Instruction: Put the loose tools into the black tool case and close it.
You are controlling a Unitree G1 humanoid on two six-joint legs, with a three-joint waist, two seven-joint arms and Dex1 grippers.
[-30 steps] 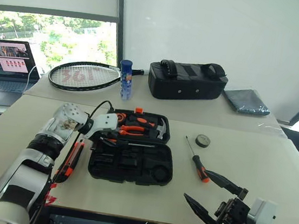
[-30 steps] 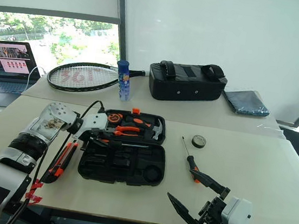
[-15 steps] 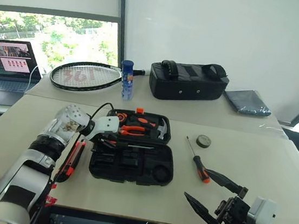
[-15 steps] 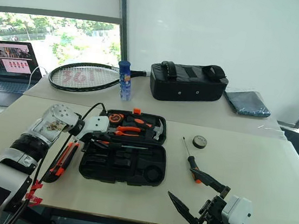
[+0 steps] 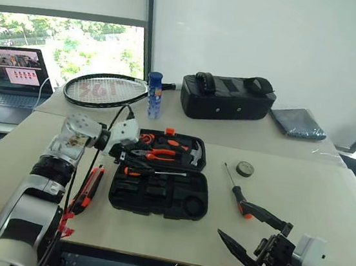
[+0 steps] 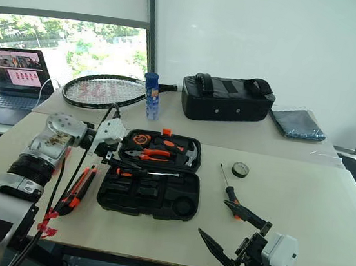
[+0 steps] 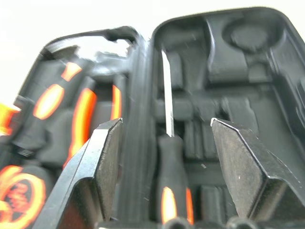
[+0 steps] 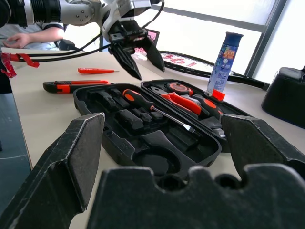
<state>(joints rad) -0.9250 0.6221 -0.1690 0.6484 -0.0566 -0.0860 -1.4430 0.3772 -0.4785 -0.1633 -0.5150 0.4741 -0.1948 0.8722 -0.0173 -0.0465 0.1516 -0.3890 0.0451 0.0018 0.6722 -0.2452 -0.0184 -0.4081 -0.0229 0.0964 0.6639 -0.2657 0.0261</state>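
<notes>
— What lies on the far table?
— A tennis racket (image 5: 102,90), a blue bottle (image 5: 155,94) standing upright beside it, a black fabric bag (image 5: 227,99) and a folded grey cloth (image 5: 298,122).
— And at the left?
— An open laptop (image 5: 10,83) (screen lit).

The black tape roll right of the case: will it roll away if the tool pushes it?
The black tape roll lies flat on the table, so it would probably slide rather than roll. It looks small, likely light. If tipped onto its edge, it could roll.
</notes>
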